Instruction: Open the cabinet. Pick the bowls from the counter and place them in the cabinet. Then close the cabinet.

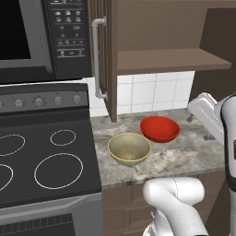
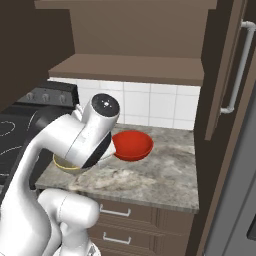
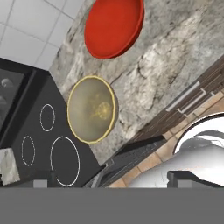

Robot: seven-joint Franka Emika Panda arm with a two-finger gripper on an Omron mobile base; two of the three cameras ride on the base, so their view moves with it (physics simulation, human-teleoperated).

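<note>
Two bowls sit on the counter (image 1: 184, 159) under an open cabinet (image 1: 166, 60).
Beige bowl (image 1: 129, 148) sits near the counter's front-left edge beside the stovetop (image 1: 46, 161); red bowl (image 1: 160, 128) lies just behind, right. Bare stone spreads rightward. End effector (image 3: 111, 177) hovers above, jaws spread wide, empty.

Rose from base at bottom centre in left base view, white links w/ dark joints, shoulder joint at bottom centre. Forearm and wrist reached up at right edge of that view, angled toward left. In right base view, arm (image 2: 75, 145) climbed from lower left, round joint cap on top, wrist folded down and fwd. Gripper (image 3: 107, 177) pointed downward, fingertips (image 3: 43, 179) small and dark at bottom of hand view. Jaws stood wide apart, nothing between them, no contact w/ anything.
</note>
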